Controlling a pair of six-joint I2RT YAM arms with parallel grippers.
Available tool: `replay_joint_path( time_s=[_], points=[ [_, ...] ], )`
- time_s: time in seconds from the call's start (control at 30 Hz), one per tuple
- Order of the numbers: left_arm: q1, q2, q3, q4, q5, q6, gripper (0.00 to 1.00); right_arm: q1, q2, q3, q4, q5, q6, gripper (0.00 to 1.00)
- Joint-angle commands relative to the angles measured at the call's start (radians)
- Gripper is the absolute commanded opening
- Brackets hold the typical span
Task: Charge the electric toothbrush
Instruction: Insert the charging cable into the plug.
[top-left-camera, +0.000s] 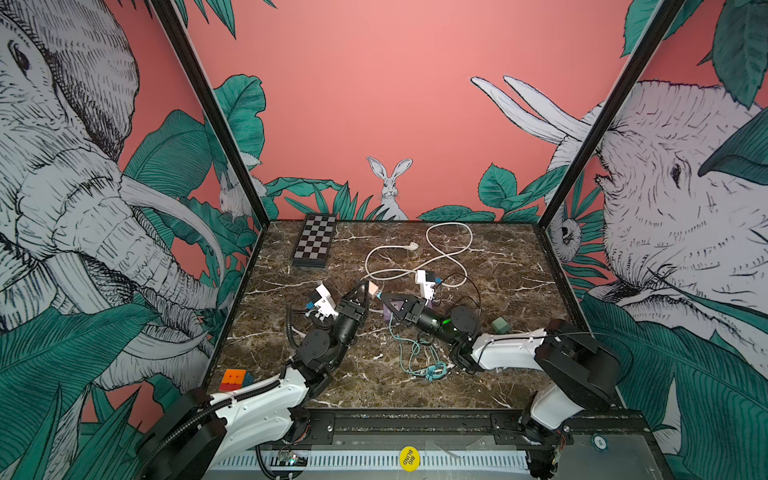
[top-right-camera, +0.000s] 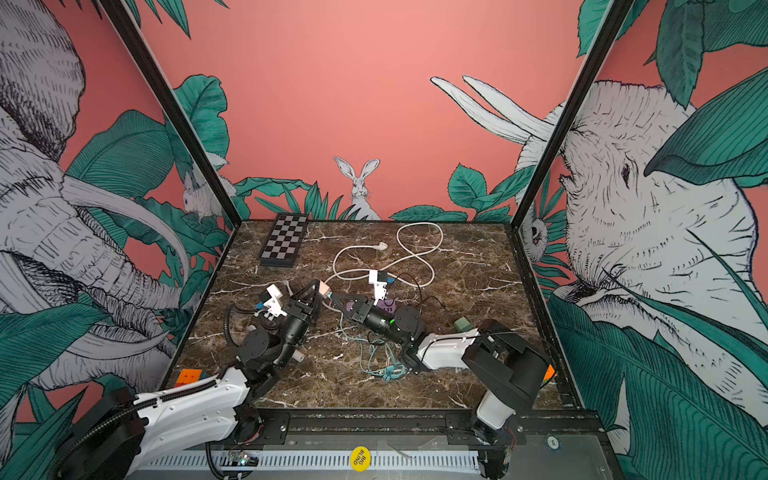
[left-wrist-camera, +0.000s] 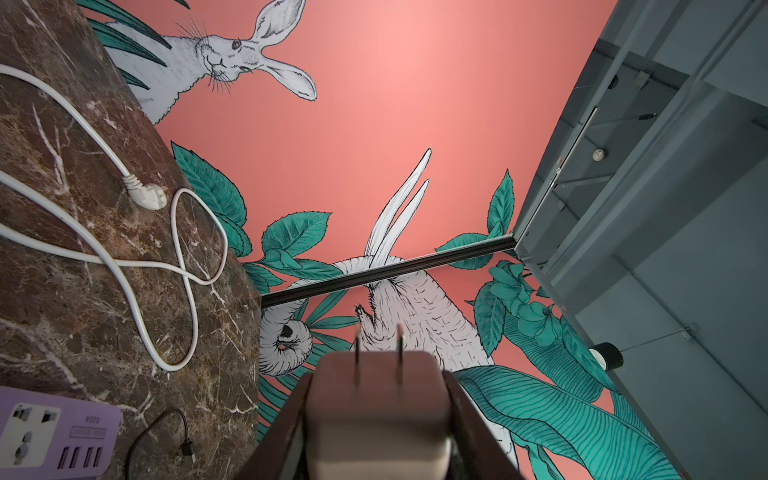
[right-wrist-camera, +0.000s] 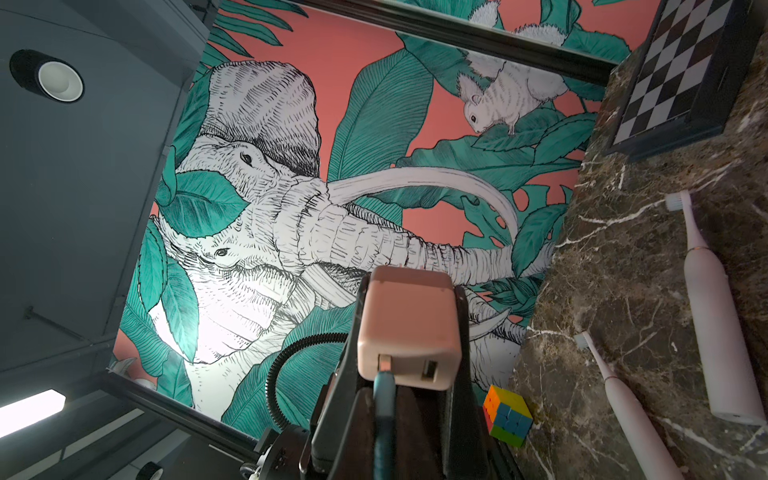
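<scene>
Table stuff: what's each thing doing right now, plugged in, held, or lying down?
Pink charger: held in left gripper, prongs bare.
Teal cable: pinched in shut right gripper, tip at charger's port.
White plug: lying loose, unplugged.
Toothbrushes: lying flat, no cable attached.

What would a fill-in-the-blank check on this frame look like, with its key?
1. The left gripper holds the pink adapter, whose ____ metal prongs show in the left wrist view.
2. The cable that the right gripper pinches at one adapter port is ____ in colour.
3. The power strip lying on the marble table is ____.
4. The right wrist view shows ____ toothbrushes lying on the table.

Missing words: two; teal; purple; two
</scene>
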Motion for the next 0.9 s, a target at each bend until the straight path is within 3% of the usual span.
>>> replay_joint_path(
  time_s=[0.0, 0.57, 0.73, 0.87],
  points=[
    [-0.027, 0.0, 0.027, 0.061, 0.101, 0.021, 0.0, -0.021, 0.013, 0.049, 0.019, 0.026, 0.006, 0.0],
    [-0.048, 0.036, 0.049, 0.064, 0.117, 0.035, 0.0, -0.009, 0.022, 0.065, 0.017, 0.08, 0.03, 0.0],
    [-0.053, 0.01, 0.061, -0.018, 0.133, 0.055, 0.0, -0.008, -0.006, 0.099, -0.13, 0.027, -0.006, 0.0],
    [-0.06, 0.001, 0.067, -0.028, 0.132, 0.076, 0.0, -0.008, -0.038, 0.082, -0.129, 0.073, 0.01, 0.0]
  ],
)
